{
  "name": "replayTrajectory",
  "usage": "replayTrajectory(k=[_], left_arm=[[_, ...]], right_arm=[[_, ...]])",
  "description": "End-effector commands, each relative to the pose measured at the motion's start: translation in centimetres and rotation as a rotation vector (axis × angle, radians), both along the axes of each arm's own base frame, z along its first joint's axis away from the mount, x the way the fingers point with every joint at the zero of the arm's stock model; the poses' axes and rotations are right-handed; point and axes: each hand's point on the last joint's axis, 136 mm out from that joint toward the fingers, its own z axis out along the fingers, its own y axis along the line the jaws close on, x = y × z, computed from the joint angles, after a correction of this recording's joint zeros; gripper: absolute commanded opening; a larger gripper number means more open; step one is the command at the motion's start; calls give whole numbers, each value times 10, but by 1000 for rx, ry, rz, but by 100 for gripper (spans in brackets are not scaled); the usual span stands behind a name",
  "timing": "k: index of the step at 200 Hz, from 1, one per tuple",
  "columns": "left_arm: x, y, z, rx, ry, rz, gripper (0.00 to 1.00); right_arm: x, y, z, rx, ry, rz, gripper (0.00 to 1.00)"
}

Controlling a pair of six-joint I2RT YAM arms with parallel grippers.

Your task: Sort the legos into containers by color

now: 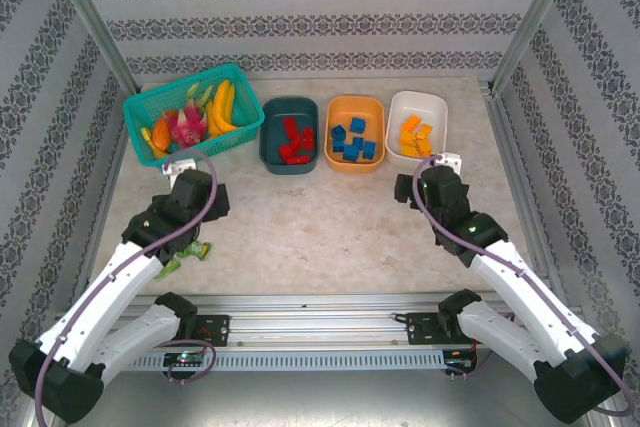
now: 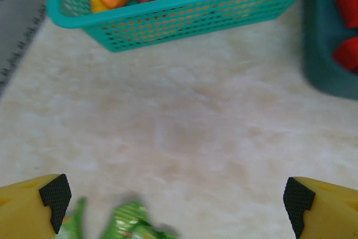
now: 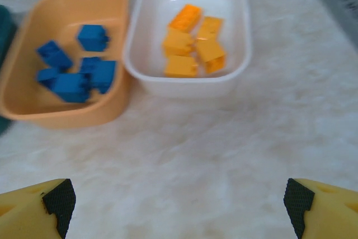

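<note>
Every brick I can spot is already binned: red legos [image 1: 295, 142] in the dark teal tub [image 1: 270, 154], blue legos [image 3: 72, 74] in the orange tub [image 3: 61, 120], orange-yellow legos [image 3: 193, 43] in the white tub [image 3: 184, 86]. Your left gripper [image 2: 176, 202] and right gripper [image 3: 176, 205] both gape wide, holding nothing. The main risk is clumsiness: the right one sits near the white tub, so a forward swing could shove or tip it. The left hovers by the green item [image 2: 126, 222], so don't grab that by mistake.

A robot lab cell: aluminium frame [image 1: 92, 22], patterned screen walls [image 1: 320, 7], 2 bench-mounted arms [image 1: 125, 267].
</note>
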Motion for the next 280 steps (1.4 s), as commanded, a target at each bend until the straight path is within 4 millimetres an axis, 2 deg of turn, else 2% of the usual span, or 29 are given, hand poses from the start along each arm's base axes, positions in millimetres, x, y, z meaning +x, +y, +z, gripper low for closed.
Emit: replayTrajectory(k=[1,17,29,48,83,130,148,163,196,203,207,244,252,255,263,280], left_arm=[[11,20,2,200,-90,-25,100],[15,10,-20,187,-107,-133,100],[15,16,-29,169,-153,-104,100],[13,27,-51,121,-197,-61,100],[28,36,-74,61,-211,-48,100],[83,28,-85,2,-198,-112,100],[105,21,-84,-2,-226,-161,100],[118,24,-80,-8,-271,-157,100],[131,29,-76,-4,-327,-169,100],[132,28,-78,1,-336,-177,100],[133,28,-79,0,-344,-182,100],[137,26,-100,-2,-369,-204,100],[139,27,-104,-7,-329,-195,100],[139,27,-107,-9,-302,-196,100],[146,26,-105,-6,-299,-207,100],[146,25,-105,-10,-297,-213,100]], right_arm=[[14,-33,3,-242,-97,-92,98],[17,-33,-20,-285,-56,-61,98],[20,-33,-32,-307,-58,-36,98],[27,-43,-45,-282,-72,-59,98],[50,-50,-69,-248,-80,-5,98],[89,-46,-59,-194,-185,47,98],[102,-46,-55,-166,-230,64,98],[108,-48,-58,-158,-245,67,98],[106,-54,-72,-113,-292,62,98],[108,-54,-69,-113,-315,59,98],[102,-55,-77,-114,-308,55,98],[105,-59,-77,-118,-295,32,98],[103,-61,-83,-119,-268,23,98],[109,-61,-76,-118,-282,17,98],[110,-61,-76,-117,-274,19,98],[110,-61,-75,-117,-279,18,98]])
